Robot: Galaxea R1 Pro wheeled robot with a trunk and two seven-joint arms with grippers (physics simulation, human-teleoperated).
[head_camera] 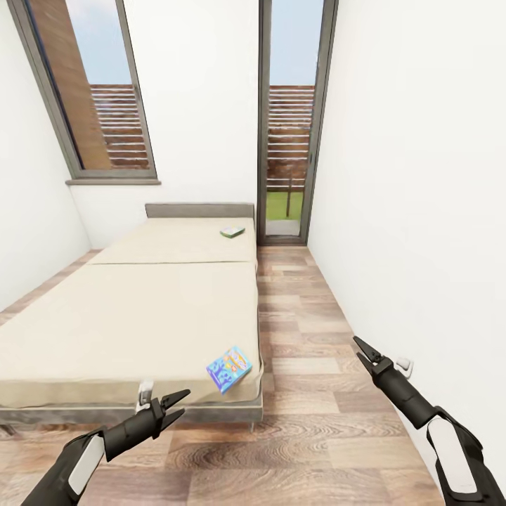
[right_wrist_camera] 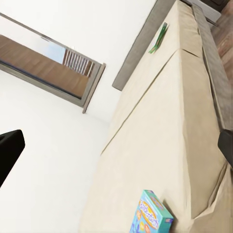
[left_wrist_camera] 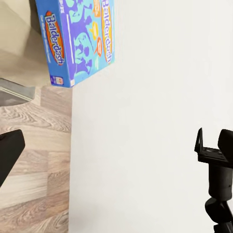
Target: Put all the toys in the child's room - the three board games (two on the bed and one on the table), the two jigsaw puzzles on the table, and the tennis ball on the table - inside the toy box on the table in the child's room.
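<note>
Bed (head_camera: 126, 309): I see it carrying two board games.
Blue game (head_camera: 229, 368): near right corner, at the bed's edge, long axis slanting far-right.
Green-white game (head_camera: 232, 231): far right end, lying flat.
Left gripper (head_camera: 177, 401): fingers slightly parted, empty, just before the bed's near edge.
Right gripper (head_camera: 362, 349): fingers narrowly parted, empty, over the floor (head_camera: 309, 422).

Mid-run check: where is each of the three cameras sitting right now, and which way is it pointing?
Head view: on the head, looking forward and down over the bed and plank floor; the left gripper and right gripper show, both open.
Left wrist view: on the left arm, facing the blue Balderdash carton at the bed's near corner; dark fingertips show at the edges.
Right wrist view: on the right arm, looking along the bed toward the green carton; two fingertips show.
All three share the Balderdash carton.
</note>
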